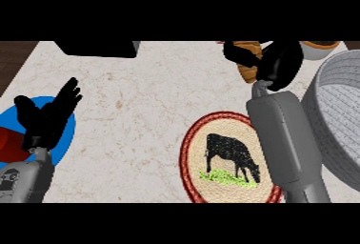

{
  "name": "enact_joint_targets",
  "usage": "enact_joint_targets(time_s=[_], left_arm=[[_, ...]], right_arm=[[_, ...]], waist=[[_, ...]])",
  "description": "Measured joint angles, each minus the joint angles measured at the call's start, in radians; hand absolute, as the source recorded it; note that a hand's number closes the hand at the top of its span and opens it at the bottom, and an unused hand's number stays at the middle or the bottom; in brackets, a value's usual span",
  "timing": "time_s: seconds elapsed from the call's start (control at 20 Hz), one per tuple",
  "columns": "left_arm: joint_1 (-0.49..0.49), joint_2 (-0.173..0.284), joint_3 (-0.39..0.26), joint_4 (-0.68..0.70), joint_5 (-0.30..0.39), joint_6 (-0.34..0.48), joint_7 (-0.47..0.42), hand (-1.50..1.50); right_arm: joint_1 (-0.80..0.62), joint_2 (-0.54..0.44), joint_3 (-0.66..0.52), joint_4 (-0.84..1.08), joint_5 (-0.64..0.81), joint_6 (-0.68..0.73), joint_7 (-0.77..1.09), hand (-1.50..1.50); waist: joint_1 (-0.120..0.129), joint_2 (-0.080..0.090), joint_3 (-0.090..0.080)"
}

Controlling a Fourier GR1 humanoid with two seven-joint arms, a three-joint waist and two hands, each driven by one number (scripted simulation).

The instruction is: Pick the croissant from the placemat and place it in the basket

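right robot hand (pixel 275 62): curled round croissant (pixel 247 66), raised beside basket (pixel 337 112) | left robot hand (pixel 45 116): open, fingers up, over blue plate (pixel 63 138) | placemat (pixel 228 159): on table (pixel 141 109)

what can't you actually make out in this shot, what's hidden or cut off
- Croissant, head view: mostly covered by the right hand curled round it; its shape is unclear.
- Basket: cut off by the right edge; its inside only partly shows.
- Placemat: right side hidden under the right forearm.
- Blue plate: partly behind the left hand, cut by the left edge.
- Black object at the top: cut off, unidentifiable.
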Motion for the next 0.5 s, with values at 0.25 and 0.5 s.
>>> enact_joint_targets(time_s=[0.25,0.5], left_arm=[[-0.009,0.003,0.002,0.008,0.000,-0.005,0.003,0.00],[-0.015,0.002,0.005,-0.002,0.003,-0.002,0.018,0.00]], right_arm=[[-0.225,0.002,-0.031,0.121,0.248,0.045,0.223,1.50],[-0.398,-0.022,-0.096,0.248,0.412,0.086,0.297,1.50]], waist=[[0.001,0.002,0.002],[-0.004,0.005,0.005]])
